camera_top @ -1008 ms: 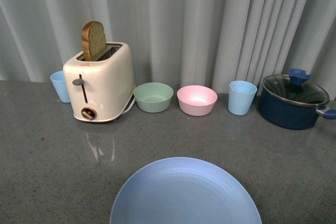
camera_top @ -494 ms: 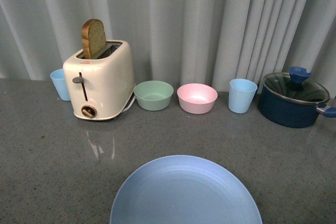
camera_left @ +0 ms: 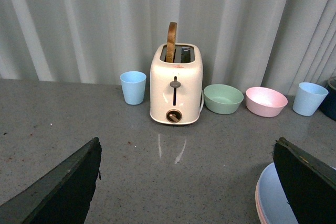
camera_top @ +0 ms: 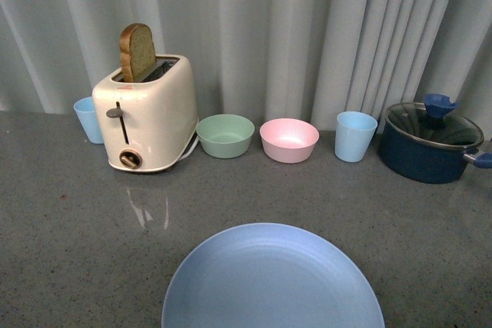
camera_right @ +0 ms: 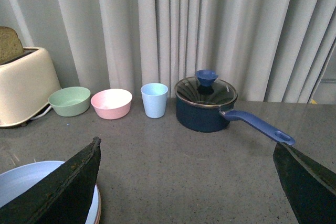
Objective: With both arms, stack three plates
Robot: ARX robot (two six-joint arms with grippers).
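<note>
The light blue plate (camera_top: pixel 272 278) sits on top, near the front edge of the grey worktop (camera_top: pixel 69 220), dead centre between the arms. Look at both wrist views: a thin pink plate (camera_right: pixel 97 209) rim peeks out just under the blue one, so at least two are stacked. The beige plate can't be picked out; it may be hidden below, so I'd judge the stack done or nearly done, with no loose plate anywhere on the worktop.

Left fingers (camera_left: pixel 58 192) are spread wide and hold nothing; right fingers (camera_right: pixel 63 187) likewise, parted and empty, each pair straddling open worktop beside the stack.

Writing? The toaster (camera_top: pixel 146 120), bread slice up, carries a small reddish mark near its top edge, too small to read. Nothing else shows lettering.
</note>
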